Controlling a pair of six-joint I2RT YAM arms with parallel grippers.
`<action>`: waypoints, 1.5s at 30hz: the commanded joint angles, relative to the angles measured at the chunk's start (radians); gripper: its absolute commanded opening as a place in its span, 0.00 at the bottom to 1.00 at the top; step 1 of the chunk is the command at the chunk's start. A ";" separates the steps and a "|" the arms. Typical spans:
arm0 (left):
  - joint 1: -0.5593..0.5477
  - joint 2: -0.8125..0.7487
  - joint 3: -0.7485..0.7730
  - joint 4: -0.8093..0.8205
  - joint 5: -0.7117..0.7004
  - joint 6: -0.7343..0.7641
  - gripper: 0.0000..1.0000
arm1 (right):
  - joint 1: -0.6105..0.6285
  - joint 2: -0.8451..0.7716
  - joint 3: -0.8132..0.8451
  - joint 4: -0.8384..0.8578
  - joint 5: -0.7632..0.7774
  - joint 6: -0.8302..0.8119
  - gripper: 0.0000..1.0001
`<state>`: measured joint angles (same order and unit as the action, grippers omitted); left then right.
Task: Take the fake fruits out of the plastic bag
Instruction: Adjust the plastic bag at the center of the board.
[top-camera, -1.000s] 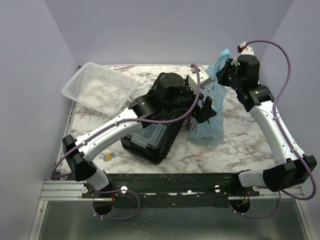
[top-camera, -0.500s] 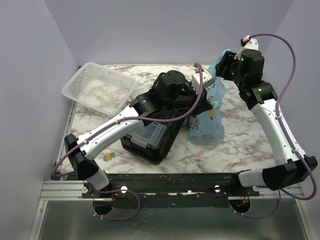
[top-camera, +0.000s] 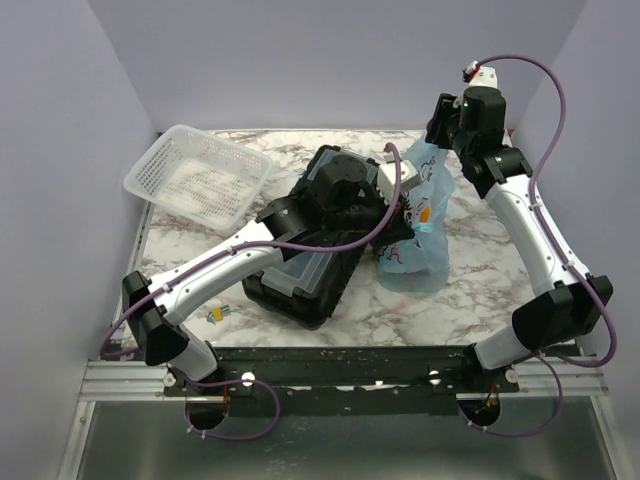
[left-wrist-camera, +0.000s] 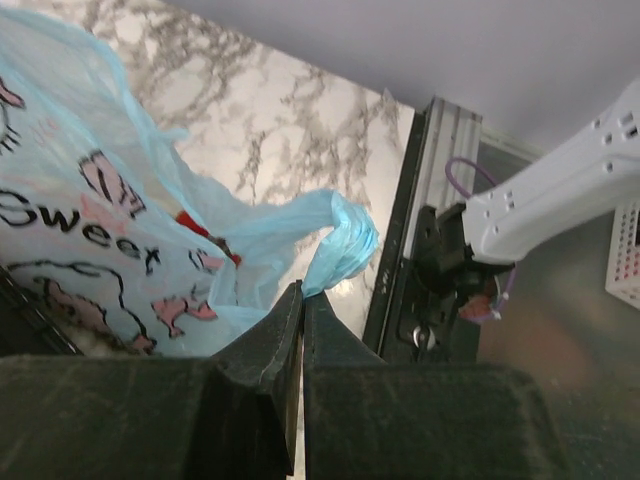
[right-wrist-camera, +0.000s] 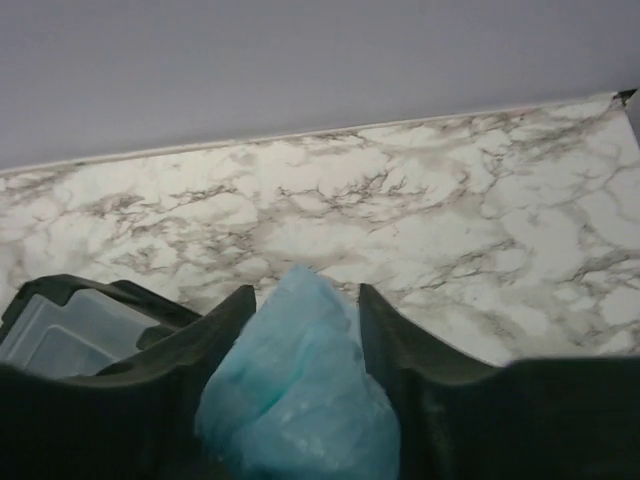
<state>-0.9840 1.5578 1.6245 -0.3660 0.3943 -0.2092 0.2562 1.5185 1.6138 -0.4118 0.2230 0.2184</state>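
One plastic bag (top-camera: 415, 225) is standing upright on the marble table (top-camera: 480, 280), right of centre, with its base on the tabletop and its crumpled top rising toward the back wall. Fake fruits (left-wrist-camera: 195, 222) are sitting inside it, showing only as a red and an orange patch through the printed film (shapes not resolvable through the crinkles).

Left gripper (left-wrist-camera: 302, 295) is working at the bag's left side. Its jaws are pressing fully together, and a thin twisted fold of blue film is running into the seam at their tips, so it is pinching the bag.

Right gripper (right-wrist-camera: 305, 295) is hanging over the bag's top with its fingers (right-wrist-camera: 225, 335) spread. The bunched blue plastic is filling the gap between them; whether they are squeezing it cannot be told.

Black toolbox (top-camera: 300, 280) is lying just beside the bag, under the left arm. White mesh basket (top-camera: 200, 175) is sitting at the far-left corner, well apart. Small yellow-blue item (top-camera: 218, 314) is lying near the front-left edge.
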 joint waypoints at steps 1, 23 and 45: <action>-0.035 -0.115 -0.108 -0.004 0.036 0.001 0.00 | 0.001 0.022 0.060 0.064 0.056 -0.034 0.40; -0.284 -0.272 -0.365 0.036 -0.137 0.203 0.00 | 0.002 0.293 0.419 -0.204 -0.056 0.061 0.16; -0.272 -0.274 -0.391 0.058 -0.126 0.205 0.00 | 0.002 -0.486 -0.280 -0.306 -0.241 0.223 1.00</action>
<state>-1.2602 1.3109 1.2488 -0.3126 0.2478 -0.0177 0.2604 1.1160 1.4864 -0.7345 -0.0460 0.3676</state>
